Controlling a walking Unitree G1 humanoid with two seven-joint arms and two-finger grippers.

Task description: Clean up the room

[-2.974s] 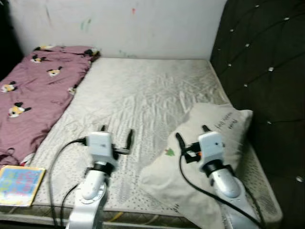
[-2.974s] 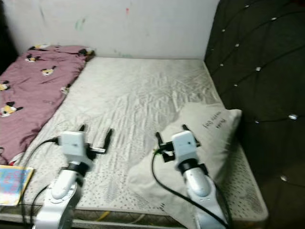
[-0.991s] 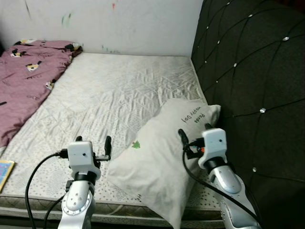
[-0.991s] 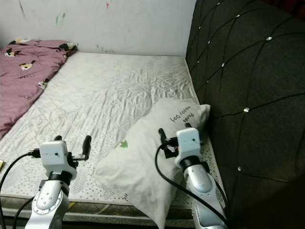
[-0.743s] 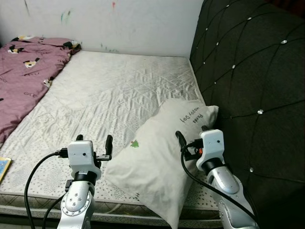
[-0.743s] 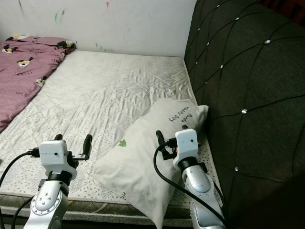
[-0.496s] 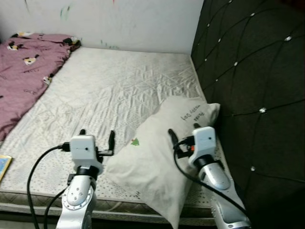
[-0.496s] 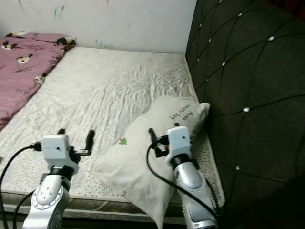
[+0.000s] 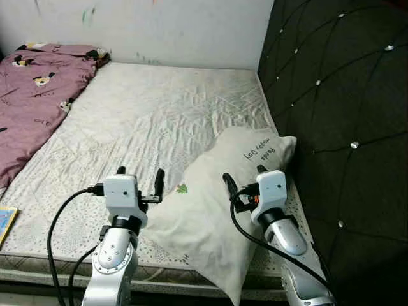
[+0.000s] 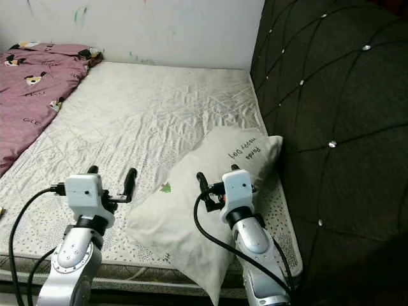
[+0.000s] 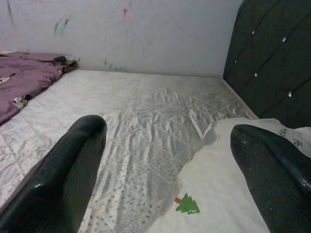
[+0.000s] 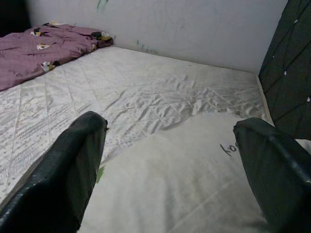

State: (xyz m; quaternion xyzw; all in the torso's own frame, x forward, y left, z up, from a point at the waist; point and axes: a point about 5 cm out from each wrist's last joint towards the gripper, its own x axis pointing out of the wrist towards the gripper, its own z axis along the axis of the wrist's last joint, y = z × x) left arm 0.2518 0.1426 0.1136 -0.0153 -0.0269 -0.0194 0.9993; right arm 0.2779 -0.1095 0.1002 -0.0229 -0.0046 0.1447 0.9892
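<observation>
Eye views: the pillow (image 9: 220, 210) is seen at five o'clock, now closer between the spread left gripper (image 9: 140, 178) and right gripper (image 9: 245, 182). Wrist views: both jaws gape, nothing grasped; a pickup seems prepared.

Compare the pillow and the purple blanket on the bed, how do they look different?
The pillow is cream and plump, with a small green tree and handwritten lettering; the purple blanket is mauve, flat and rumpled, dotted with cartoon figures. The pillow sits by the dark tufted headboard and overhangs the mattress's near edge; the blanket lies along the opposite side. Both rest on the bare mattress.
</observation>
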